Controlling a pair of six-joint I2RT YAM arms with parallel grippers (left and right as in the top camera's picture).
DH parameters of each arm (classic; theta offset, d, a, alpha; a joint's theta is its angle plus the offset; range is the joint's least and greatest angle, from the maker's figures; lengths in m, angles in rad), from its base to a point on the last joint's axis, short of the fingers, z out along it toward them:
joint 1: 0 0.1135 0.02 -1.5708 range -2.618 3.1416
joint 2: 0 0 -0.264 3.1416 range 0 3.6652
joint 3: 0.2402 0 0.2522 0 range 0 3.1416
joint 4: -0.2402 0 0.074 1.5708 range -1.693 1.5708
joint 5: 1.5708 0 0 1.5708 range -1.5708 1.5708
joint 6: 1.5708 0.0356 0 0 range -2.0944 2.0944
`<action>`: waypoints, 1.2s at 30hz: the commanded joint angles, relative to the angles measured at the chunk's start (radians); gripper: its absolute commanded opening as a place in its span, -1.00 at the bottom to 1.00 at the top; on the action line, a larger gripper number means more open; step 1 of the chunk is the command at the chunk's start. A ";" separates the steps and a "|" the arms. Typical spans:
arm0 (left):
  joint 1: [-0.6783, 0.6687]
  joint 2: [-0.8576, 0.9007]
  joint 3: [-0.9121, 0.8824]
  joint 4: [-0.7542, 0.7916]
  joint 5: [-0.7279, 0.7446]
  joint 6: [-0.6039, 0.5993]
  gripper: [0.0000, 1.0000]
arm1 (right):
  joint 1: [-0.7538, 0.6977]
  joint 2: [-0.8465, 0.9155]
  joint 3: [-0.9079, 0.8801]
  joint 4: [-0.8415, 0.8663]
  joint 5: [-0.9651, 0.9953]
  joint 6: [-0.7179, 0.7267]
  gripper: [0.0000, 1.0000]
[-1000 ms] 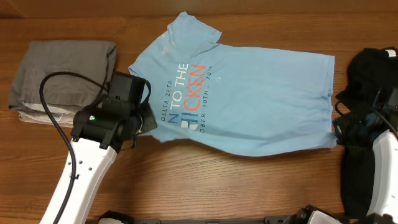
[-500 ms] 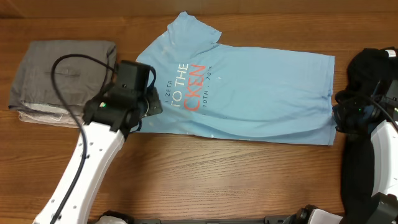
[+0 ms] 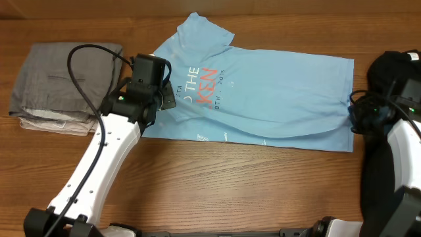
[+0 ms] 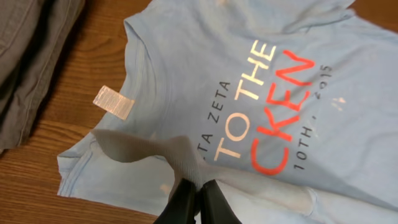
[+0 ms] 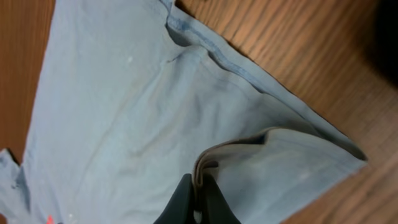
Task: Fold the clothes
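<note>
The clothes (image 3: pixel 276 85) are a light blue T-shirt spread across the table, neck to the left and hem to the right, with its near long edge doubled over onto the chest. My left gripper (image 3: pixel 170 97) is shut on a pinch of that edge beside the white and coral lettering (image 4: pixel 273 118). In the left wrist view the black fingertips (image 4: pixel 198 190) clamp the fabric, and the white neck label (image 4: pixel 114 102) lies beyond them. My right gripper (image 3: pixel 353 118) is shut on the folded hem corner, which stands up between its fingers (image 5: pixel 199 183).
A folded grey garment pile (image 3: pixel 66 76) lies at the left, close to my left arm. A black garment heap (image 3: pixel 395 79) sits at the right edge behind my right arm. Bare wood table (image 3: pixel 250 191) runs along the front.
Both grippers have moved away from the table's front edge, carrying the shirt's near edge up over its body. The fold now hides more of the lettering, and the shirt's front edge lies straight.
</note>
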 commanded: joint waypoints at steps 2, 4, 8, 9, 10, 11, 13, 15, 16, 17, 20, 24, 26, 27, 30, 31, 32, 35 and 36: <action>0.002 0.056 0.026 0.028 -0.032 0.032 -0.92 | 0.042 0.042 0.029 0.052 0.035 0.008 -0.92; 0.002 0.080 0.026 0.060 -0.032 0.057 -0.92 | 0.047 0.048 0.029 0.066 0.079 0.026 -0.92; 0.002 0.120 0.026 0.119 -0.032 0.070 -0.92 | 0.047 0.048 0.029 0.078 0.130 0.031 -0.92; 0.002 0.131 0.026 0.132 -0.034 0.075 -0.92 | 0.047 0.050 0.029 0.079 0.142 0.032 -0.93; 0.002 0.138 0.026 0.143 -0.037 0.075 -0.92 | 0.047 0.051 0.029 0.082 0.150 0.034 -0.92; 0.002 0.148 0.026 0.153 -0.046 0.074 -0.92 | 0.047 0.053 0.029 0.084 0.157 0.037 -0.92; 0.002 0.163 0.026 0.169 -0.073 0.075 -0.92 | 0.047 0.058 0.028 0.089 0.176 0.058 -0.92; 0.002 0.166 0.026 0.180 -0.103 0.075 -0.92 | 0.047 0.064 0.028 0.093 0.192 0.082 -0.92; 0.002 0.166 0.026 0.184 -0.110 0.075 -0.92 | 0.047 0.070 0.028 0.101 0.195 0.086 -0.92; 0.002 0.166 0.026 0.189 -0.111 0.075 -0.92 | 0.047 0.080 0.028 0.109 0.196 0.087 -0.92; 0.002 0.166 0.026 0.195 -0.110 0.074 -0.92 | 0.047 0.115 0.028 0.116 0.220 0.127 -0.93; 0.002 0.166 0.026 0.202 -0.111 0.075 -0.92 | 0.047 0.181 0.028 0.164 0.224 0.126 -0.92; 0.002 0.167 0.026 0.203 -0.111 0.075 -0.92 | 0.047 0.206 0.028 0.186 0.224 0.126 -0.92; 0.002 0.167 0.026 0.205 -0.111 0.075 -0.92 | 0.047 0.217 0.028 0.199 0.224 0.126 -0.92; 0.002 0.171 0.026 0.223 -0.111 0.075 -0.92 | 0.047 0.235 0.028 0.233 0.223 0.126 -0.92; 0.002 0.177 0.026 0.233 -0.111 0.075 -0.92 | 0.047 0.238 0.028 0.244 0.224 0.126 -0.92; 0.002 0.182 0.026 0.242 -0.112 0.075 -0.92 | 0.047 0.240 0.028 0.254 0.224 0.127 -0.92; 0.002 0.201 0.026 0.259 -0.129 0.075 -0.92 | 0.047 0.240 0.028 0.275 0.224 0.127 -0.92; 0.002 0.209 0.026 0.261 -0.138 0.075 -0.92 | 0.047 0.240 0.028 0.280 0.224 0.127 -0.92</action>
